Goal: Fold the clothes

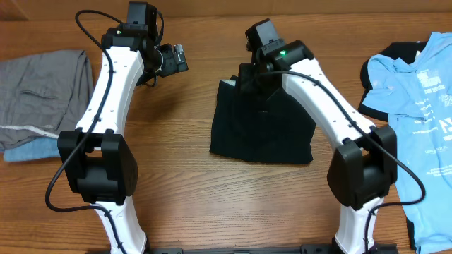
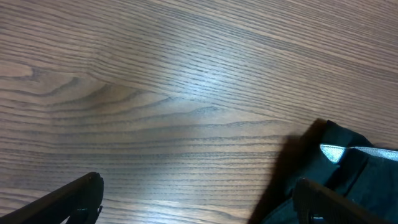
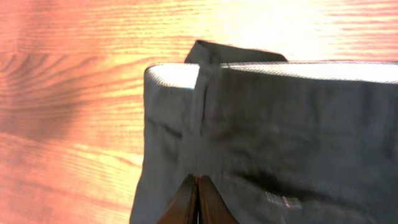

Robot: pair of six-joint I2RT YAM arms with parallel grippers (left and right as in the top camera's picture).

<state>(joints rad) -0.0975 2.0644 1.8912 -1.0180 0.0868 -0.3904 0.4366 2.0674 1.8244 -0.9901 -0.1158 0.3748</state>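
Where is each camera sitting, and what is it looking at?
Overhead: above the table, looking down at left arm, right arm and black shorts.
Left wrist: on left arm, facing wood past open left gripper.
Right wrist: on right arm, facing shorts past shut right gripper.
Shared: all three show the shorts.

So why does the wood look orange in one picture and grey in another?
Right wrist view: the wood glows orange, blown out by glare along the top, and the black shorts look slightly smeared. Left wrist view: greyish cast, a pale sheen mid-frame. Overhead view: even light, natural brown, soft shadows.
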